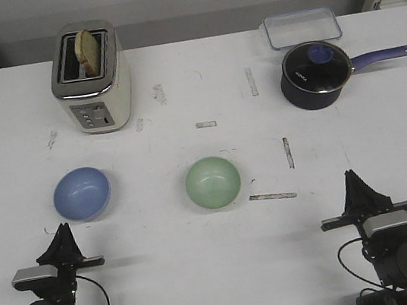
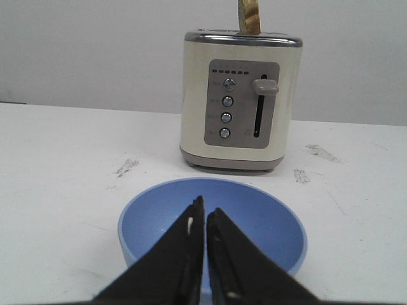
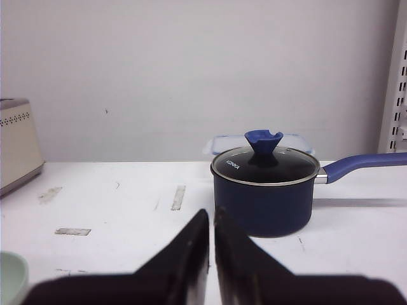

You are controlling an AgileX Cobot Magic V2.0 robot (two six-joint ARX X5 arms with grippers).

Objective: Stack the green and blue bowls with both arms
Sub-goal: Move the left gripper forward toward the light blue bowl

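Front view, left gripper (image 1: 62, 229): fingers pressed together to a point, holding nothing, well above the table at the near left.
Front view, right gripper (image 1: 351, 176): fingers pressed together as well, holding nothing, well above the table at the near right.
Front view, blue bowl (image 1: 81, 194): upright on the table just beyond the left gripper's tip, apart from it.
Front view, green bowl (image 1: 213, 182): upright near the middle of the table, between the two arms, well apart from the blue bowl and from both grippers.
Front view, open room: bare white table between the bowls and along the near edge; a toaster (image 1: 91, 79) with a slice of bread (image 1: 86, 47) stands far left, a saucepan (image 1: 316, 74) and a clear container (image 1: 301, 28) far right.
Left wrist view, left gripper (image 2: 205, 213): only a thin slit between the fingers, nothing in it; the tips show against the blue bowl (image 2: 254, 219), with the toaster (image 2: 240, 101) behind.
Right wrist view, right gripper (image 3: 211, 219): thin slit, nothing held; the saucepan (image 3: 264, 194) stands ahead, well apart, the container (image 3: 219, 145) behind it.
Right wrist view, green bowl (image 3: 11, 274): only its rim shows at the picture's edge, off to the gripper's left side; the toaster's (image 3: 18, 143) end shows too.
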